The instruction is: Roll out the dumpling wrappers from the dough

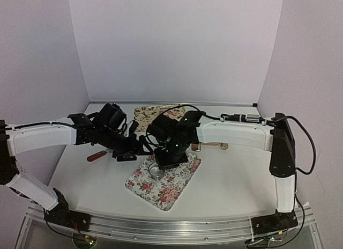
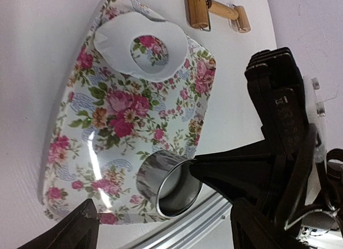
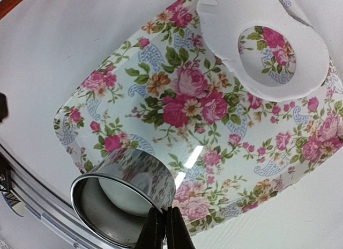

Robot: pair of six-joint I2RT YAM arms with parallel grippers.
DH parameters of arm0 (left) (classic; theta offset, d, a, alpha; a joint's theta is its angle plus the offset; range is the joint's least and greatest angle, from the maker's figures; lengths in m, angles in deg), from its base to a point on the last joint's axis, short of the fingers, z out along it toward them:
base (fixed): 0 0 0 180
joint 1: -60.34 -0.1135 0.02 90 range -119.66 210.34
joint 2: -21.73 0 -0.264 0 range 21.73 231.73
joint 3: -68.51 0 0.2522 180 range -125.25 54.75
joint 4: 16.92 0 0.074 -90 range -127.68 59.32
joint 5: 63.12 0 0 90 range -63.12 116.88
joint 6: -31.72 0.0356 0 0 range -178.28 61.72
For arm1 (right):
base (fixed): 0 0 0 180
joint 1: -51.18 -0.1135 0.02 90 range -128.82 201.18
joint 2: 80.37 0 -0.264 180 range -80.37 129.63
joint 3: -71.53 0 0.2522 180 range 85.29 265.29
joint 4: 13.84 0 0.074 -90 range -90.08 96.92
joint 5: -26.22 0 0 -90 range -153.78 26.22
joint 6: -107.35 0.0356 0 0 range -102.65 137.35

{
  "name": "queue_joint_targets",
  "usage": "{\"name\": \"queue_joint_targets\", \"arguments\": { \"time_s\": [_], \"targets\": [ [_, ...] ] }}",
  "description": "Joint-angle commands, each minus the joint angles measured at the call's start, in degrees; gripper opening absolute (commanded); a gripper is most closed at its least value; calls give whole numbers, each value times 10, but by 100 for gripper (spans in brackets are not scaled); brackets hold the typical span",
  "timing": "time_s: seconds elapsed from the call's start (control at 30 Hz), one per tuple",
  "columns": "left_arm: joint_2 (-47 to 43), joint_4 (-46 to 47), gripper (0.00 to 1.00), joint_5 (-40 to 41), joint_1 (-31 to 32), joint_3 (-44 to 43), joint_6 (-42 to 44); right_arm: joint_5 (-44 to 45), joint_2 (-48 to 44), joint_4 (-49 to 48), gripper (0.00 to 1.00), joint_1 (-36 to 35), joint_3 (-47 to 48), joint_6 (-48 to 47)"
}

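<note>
At the near corner of the flowered tray point(image 3: 177, 107), the right tool point(image 3: 164, 219) is pinching the thin wall of the shiny metal ring point(image 3: 134, 168), its two dark fingers point(image 3: 155, 233) pressing tight together with only the metal between them. Inside the ring, a dumpling wrapper point(image 3: 120, 198) is showing as a pale round disc that is filling most of the opening; whether it is resting flat on the tray cannot be told. The ring itself is being held up above the tray, on the side nearest the arms' bases.

Further along the same tray, at its far end and well apart from the ring, the dough point(image 3: 214, 23) is lying as a thin white flattened patch with a round hole cut through it, the tray's roses showing through that hole.

Just beside the ring, the left tool point(image 2: 163, 222) is hovering with its jaws spread wide and nothing between them, its camera looking across the ring and up the length of the tray.

Beyond the tray's far end, a wooden rolling pin point(image 2: 197, 7) is lying on the white worktop point(image 3: 80, 39). On the left side of the worktop, a red-handled utensil point(image 1: 97, 155) is resting under the left arm. At the back, a second flowered tray point(image 1: 147, 112) is lying partly hidden behind both arms.
</note>
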Motion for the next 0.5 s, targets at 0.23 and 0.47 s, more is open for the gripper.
{"name": "queue_joint_targets", "arguments": {
  "time_s": [0.23, 0.47],
  "targets": [
    [-22, -16, 81, 50, 56, 29, -95, 44, -10, 29, 0, -37, 12, 70],
    [1, -14, 73, 48, 77, 36, -96, 53, 3, 38, 0, -48, 35, 75]
  ]
}}
